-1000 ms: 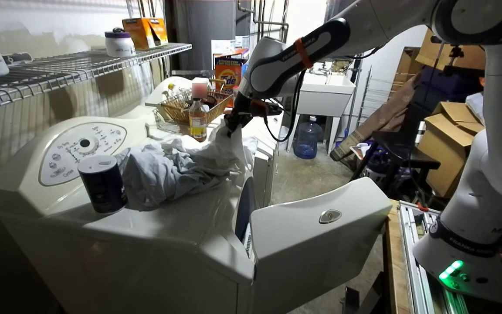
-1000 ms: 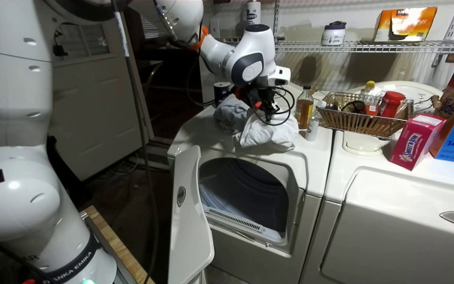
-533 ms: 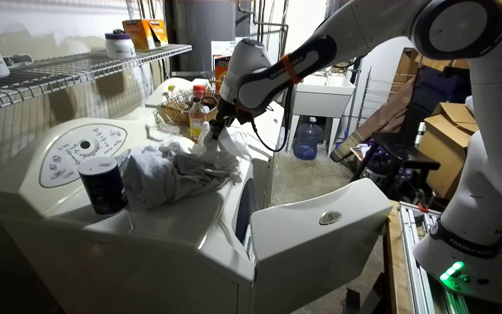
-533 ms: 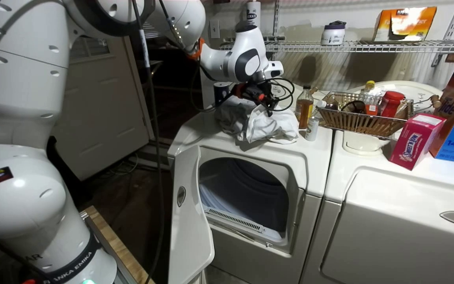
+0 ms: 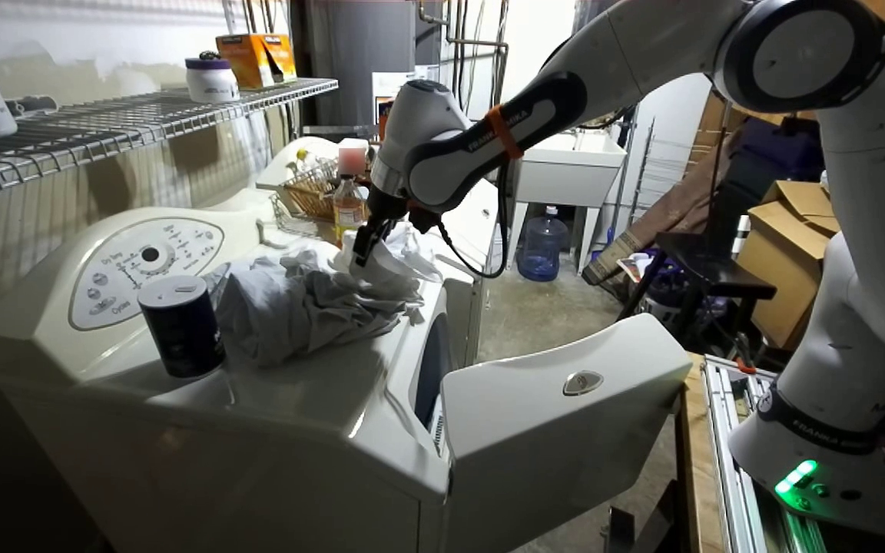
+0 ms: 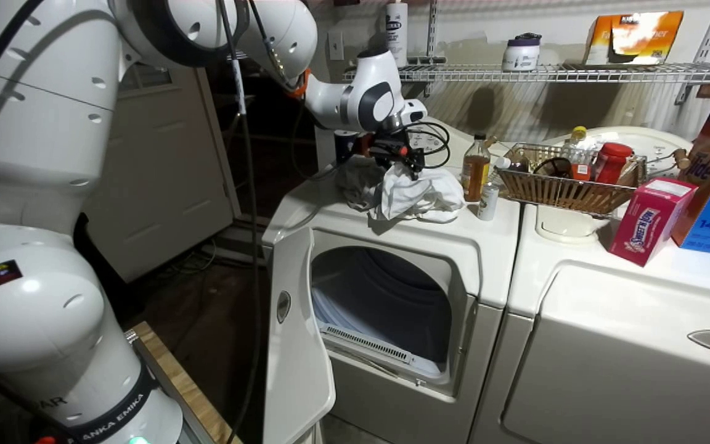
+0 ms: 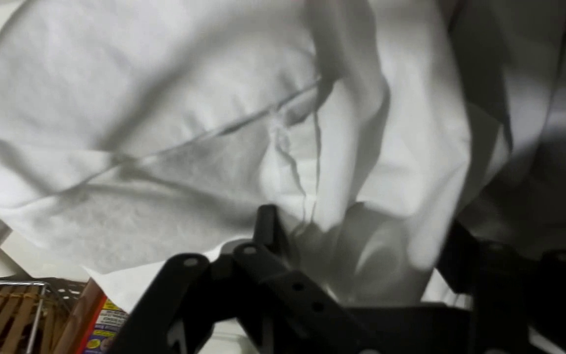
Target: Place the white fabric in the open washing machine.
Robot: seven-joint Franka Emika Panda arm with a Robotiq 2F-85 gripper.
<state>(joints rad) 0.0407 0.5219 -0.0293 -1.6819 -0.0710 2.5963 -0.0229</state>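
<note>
The end effector [image 7: 361, 220] has been shifted left, fingers [image 7: 267, 227] wide apart around ungripped white fabric [image 6: 421, 195], so dryer [image 6: 392, 404] loading is seemingly delayed.

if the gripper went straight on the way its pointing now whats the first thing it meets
The white fabric, almost certainly: in the wrist view it lies right ahead of the open gripper and may be touching it; exact depth is unclear.
</note>
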